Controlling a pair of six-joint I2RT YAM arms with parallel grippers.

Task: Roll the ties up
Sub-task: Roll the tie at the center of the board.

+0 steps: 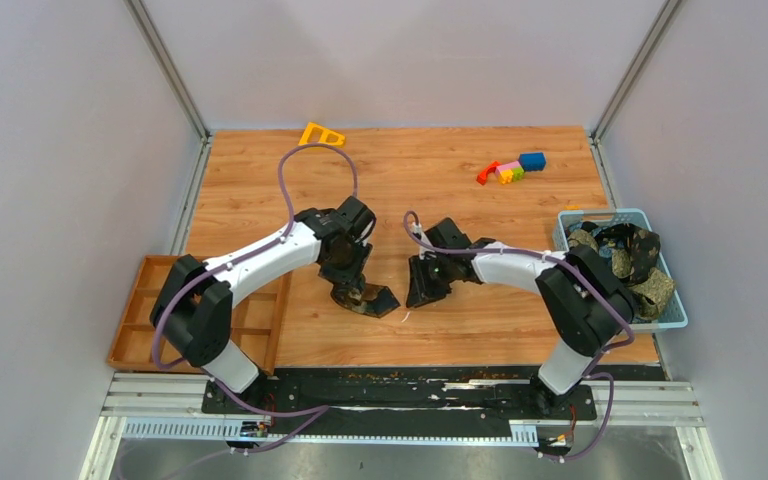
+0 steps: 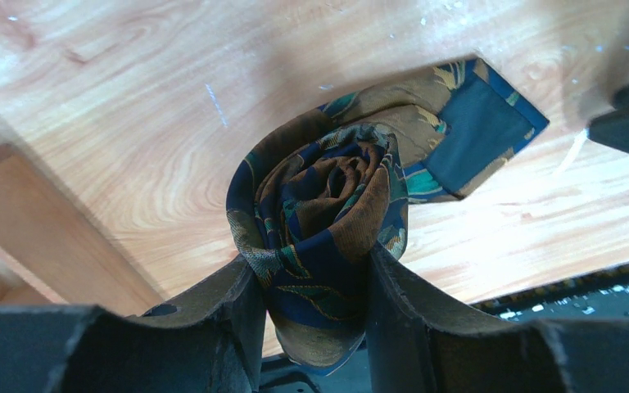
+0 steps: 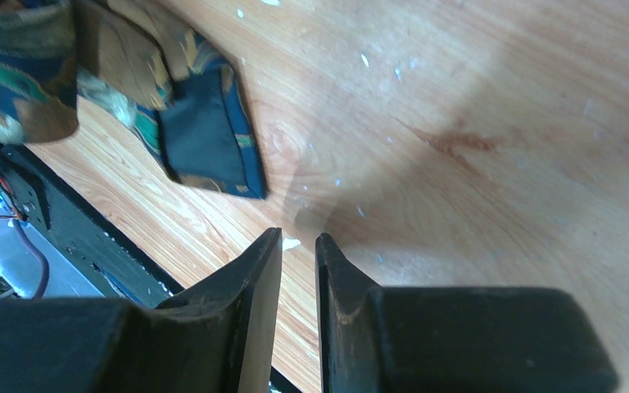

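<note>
Tie roll (image 2: 328, 196) first: what has hold of it? (Ines)

Left gripper (image 2: 311, 258), jaws about half apart and pressed on the two flanks of the coil, with the spiral facing the wrist camera. Squeezing across the layers is, I judge, what stops them springing loose. (Tom)

And the part not wound in? (Ines)

The wide end (image 2: 475, 131) runs out toward the upper right of that view and lies flat on the table (image 1: 440, 190), lining side up. To my eye it is the last stretch to wind. (Tom)

Where is the right gripper (image 3: 297, 246)? (Ines)

Just beside that end, at the middle of the overhead view, fingers drawn to a narrow slit with nothing between them. Probably placed to pin or feed the tail; it touches no cloth that I can see. (Tom)

Further out? (Ines)

More ties (image 1: 625, 262) are heaped in the blue basket (image 1: 600, 212) at the right edge, so the job looks early. A wooden tray (image 1: 138, 300) sits lower left, perhaps for finished rolls; toy blocks (image 1: 510, 170) lie apart at the upper right. (Tom)
</note>
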